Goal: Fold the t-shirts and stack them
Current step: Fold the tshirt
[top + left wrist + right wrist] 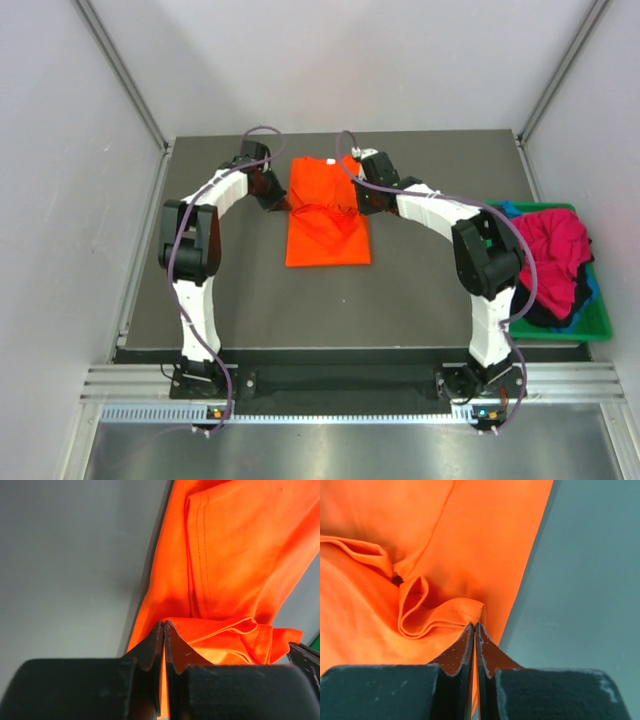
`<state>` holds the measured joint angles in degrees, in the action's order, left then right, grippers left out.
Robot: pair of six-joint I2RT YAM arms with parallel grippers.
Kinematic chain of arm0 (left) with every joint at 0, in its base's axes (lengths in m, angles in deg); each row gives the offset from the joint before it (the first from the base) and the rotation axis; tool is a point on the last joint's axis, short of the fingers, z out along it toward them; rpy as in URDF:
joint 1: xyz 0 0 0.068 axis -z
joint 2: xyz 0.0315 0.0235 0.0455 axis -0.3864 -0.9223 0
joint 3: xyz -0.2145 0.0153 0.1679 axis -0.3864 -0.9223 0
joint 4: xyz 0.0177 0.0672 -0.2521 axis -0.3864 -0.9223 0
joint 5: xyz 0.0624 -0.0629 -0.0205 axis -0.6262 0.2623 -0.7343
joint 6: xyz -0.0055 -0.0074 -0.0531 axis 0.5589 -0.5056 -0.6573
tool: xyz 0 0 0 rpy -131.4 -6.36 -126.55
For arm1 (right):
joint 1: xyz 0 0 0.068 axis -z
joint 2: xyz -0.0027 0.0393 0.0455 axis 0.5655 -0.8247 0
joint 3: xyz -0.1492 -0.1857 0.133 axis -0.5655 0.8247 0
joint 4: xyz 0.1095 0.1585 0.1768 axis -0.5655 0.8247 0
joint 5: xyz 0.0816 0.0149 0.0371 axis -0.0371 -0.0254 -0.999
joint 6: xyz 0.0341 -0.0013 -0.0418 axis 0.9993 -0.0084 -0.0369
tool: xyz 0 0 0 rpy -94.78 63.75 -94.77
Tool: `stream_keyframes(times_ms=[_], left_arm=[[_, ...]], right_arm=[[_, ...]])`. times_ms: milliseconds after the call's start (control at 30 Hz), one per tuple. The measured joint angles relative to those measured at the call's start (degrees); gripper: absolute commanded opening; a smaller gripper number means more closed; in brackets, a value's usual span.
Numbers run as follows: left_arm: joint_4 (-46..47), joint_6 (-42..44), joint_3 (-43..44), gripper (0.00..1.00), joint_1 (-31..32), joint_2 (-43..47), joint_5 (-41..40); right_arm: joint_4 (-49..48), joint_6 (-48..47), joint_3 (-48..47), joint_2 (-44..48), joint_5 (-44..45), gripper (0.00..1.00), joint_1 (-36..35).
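The orange t-shirt is seen laid lengthwise near the middle of the table's far edge, its mid-section gathered into creased folds. It is flanked by both grippers. The left gripper is clamped tight on a fold at the shirt's left edge, and the right gripper is likewise pinched on a rolled hem at its right edge. The magenta t-shirt and blue t-shirt are heaped in the green bin at the table's right edge, well apart.
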<state>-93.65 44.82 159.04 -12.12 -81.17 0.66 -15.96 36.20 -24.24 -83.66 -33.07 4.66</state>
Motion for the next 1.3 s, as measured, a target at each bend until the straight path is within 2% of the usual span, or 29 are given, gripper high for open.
stream_keyframes(times_ms=[33, 100, 133, 233, 467, 733, 1033, 1300], left_arm=[[-0.22, 0.28, 0.68, 0.14, -0.11, -0.46, -0.02], [-1.09, 1.07, 2.54, 0.2, -0.26, -1.42, -0.44], [-1.55, 1.44, 3.52, 0.22, -0.33, -1.81, -0.9], [-3.08, 2.71, 6.4, 0.27, -0.39, -2.49, -2.75], [-4.11, 4.48, 6.75, 0.27, 0.61, 0.57, -7.21], [-0.72, 3.54, -3.87, 0.24, 4.0, 8.17, -4.07], [0.7, 2.97, -4.55, 0.23, 4.9, 5.77, -2.4], [0.85, 2.95, 2.43, 0.22, 4.85, -2.38, -4.96]], right_arm=[[-0.22, 0.04, -0.04, -0.57, -0.09, 0.08, 0.09], [-0.17, 0.24, -0.15, -1.18, -0.26, 0.14, 0.33], [0.24, 0.31, -0.59, -1.53, -0.35, 0.21, 0.46], [0.94, 0.72, -2.73, -2.05, -0.42, 0.28, 0.83], [2.86, 2.19, -5.86, -1.03, 0.5, 0.26, 1.14], [3.67, 5.18, -2.47, 3.21, -2.27, 0.25, 0.57], [3.13, 6.99, 1.99, 3.19, -6.56, 0.24, 0.26], [1.9, 6.95, -3.52, -4.13, -6.75, 0.24, 0.81]])
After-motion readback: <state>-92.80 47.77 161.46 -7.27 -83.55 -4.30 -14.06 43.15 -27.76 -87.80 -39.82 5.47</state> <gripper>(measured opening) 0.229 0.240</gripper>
